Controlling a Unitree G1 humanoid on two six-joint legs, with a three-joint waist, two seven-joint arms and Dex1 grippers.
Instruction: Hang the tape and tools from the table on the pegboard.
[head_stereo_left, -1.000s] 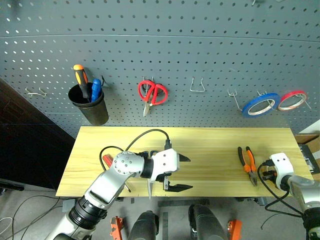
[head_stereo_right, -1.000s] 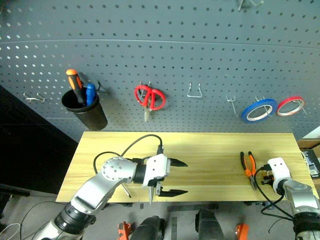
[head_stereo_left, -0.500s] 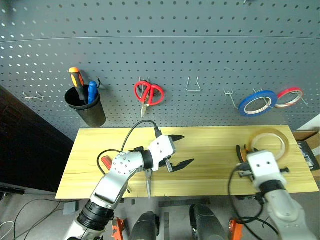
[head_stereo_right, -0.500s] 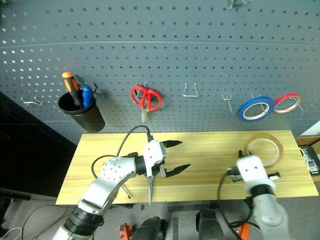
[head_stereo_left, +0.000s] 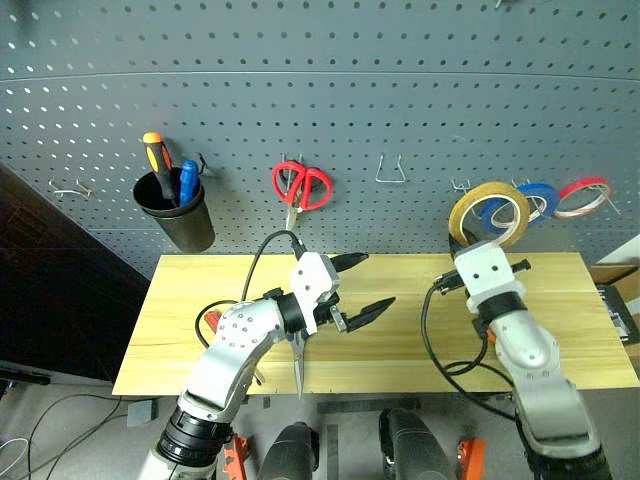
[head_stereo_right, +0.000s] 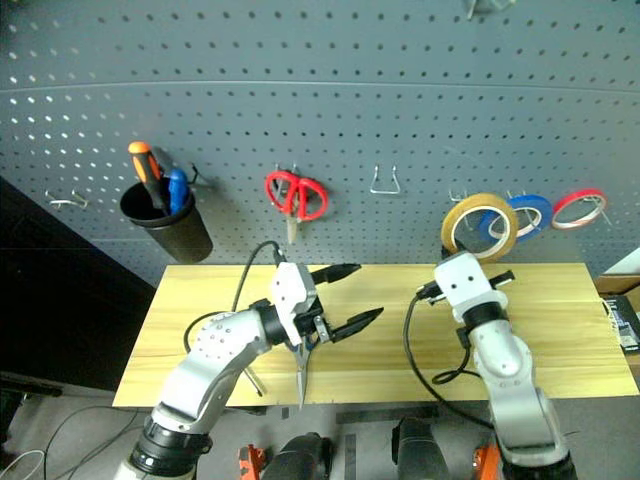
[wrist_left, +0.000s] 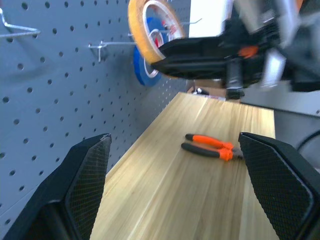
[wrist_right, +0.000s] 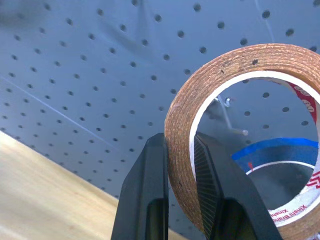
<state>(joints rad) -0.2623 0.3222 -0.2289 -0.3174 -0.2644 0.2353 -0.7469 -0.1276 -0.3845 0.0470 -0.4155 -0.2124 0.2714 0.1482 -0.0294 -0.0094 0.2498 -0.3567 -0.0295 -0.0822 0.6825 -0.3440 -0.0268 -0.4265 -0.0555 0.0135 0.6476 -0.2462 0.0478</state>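
Writing: red print runs round the white inner core of the tape (wrist_right: 240, 125), seen in the right wrist view; the letters look like "Xinan…", the rest is too cut off to read.
Right claw (wrist_right: 181, 165): clamped on the tape, one finger (wrist_right: 150, 195) outside the ring's wall and the other inside it. The ring stands upright above the claw, close in front of the pegboard (head_stereo_left: 330, 90).
Tape position: it overlaps the blue tape roll (head_stereo_left: 540, 200) hanging on a hook just right of the claw; the red tape roll (head_stereo_left: 585, 197) hangs further right.
Left claw (head_stereo_left: 362, 285): spread wide and holding nothing, level over the bench (head_stereo_left: 420, 330), pointing toward the right claw.
Pliers: the small orange-and-black pliers (wrist_left: 212, 147) lie flat on the bench ahead of the left claw and below the right claw.
Scissors: a dark pair (head_stereo_left: 297, 365) lies under the left claw at the bench's near edge.
Screwdriver: a red handle (head_stereo_left: 213, 322) shows on the bench behind the left arm.
Pegboard items: red-handled scissors (head_stereo_left: 301, 186) above the left claw; a black cup (head_stereo_left: 178, 212) with orange and blue handles to its left; an empty hook (head_stereo_left: 392, 170) between the two claws.
Change: a second ago the right claw sat low at the bench's right end beside the pliers; it has since swung up and left with the tape. The left claw has risen slightly and turned leftward.
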